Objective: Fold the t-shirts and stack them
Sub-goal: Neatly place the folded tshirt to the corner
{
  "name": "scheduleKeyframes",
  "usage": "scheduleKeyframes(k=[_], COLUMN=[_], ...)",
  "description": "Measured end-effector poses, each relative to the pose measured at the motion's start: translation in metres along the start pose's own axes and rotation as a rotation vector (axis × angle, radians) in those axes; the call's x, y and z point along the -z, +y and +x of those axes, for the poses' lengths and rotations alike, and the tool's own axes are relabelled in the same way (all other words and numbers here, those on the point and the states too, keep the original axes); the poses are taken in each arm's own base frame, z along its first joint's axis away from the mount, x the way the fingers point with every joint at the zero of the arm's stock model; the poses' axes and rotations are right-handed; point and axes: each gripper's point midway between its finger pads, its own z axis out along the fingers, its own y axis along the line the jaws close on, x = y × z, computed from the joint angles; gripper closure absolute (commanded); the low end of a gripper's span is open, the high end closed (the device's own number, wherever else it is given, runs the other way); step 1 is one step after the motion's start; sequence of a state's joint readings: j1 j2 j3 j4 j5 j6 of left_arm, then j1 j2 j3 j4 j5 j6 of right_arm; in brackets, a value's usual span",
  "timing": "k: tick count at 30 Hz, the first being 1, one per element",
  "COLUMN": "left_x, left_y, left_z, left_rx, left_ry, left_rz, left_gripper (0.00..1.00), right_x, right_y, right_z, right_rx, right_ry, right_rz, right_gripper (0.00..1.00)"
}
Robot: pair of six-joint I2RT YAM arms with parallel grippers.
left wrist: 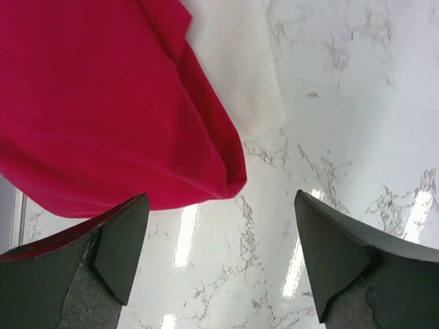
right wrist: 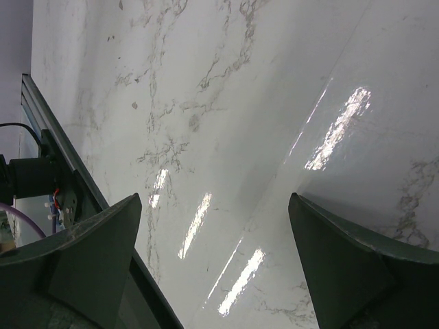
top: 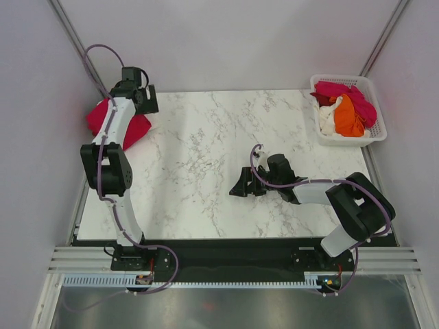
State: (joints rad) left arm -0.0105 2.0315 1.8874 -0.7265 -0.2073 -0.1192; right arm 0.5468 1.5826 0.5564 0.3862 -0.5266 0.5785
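So the big crimson-red folded t-shirt [top: 136, 129] sits at the far-left corner of the white marble-look table [top: 206, 137]. In the left wrist view a bit of cream-white cloth [left wrist: 240, 68] shows past its edge. The left gripper [left wrist: 223, 202] hangs right over that corner of the table, jaws spread wide, nothing in them. The right gripper [top: 240, 184] is over the middle of the table, also wide open and empty. Plain pale grey walls [top: 226, 41] close in the table. On the table's far-right corner there's a white plastic lattice basket [top: 381, 130] with a pink shirt [top: 343, 90], an orange shirt [top: 348, 118] and a white shirt [top: 326, 120] bunched inside.
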Motion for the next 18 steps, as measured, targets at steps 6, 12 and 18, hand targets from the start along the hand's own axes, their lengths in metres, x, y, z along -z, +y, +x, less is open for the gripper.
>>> scheduleKeyframes(k=[6, 12, 18], left_x=[0.004, -0.024, -0.069], left_y=[0.048, 0.084, 0.073], left_z=[-0.053, -0.089, -0.097], left_rx=[0.16, 0.237, 0.228], left_ry=[-0.109, -0.18, -0.185], left_rz=[-0.02, -0.061, -0.053], left_gripper=[0.09, 0.06, 0.08], right_x=[0.0, -0.001, -0.002], right_y=[0.0, 0.0, 0.002], right_z=[0.0, 0.0, 0.001], right_rx=[0.0, 0.0, 0.001], right_ry=[0.0, 0.002, 0.008], right_rz=[0.0, -0.003, -0.015], right_gripper=[0.02, 0.02, 0.02])
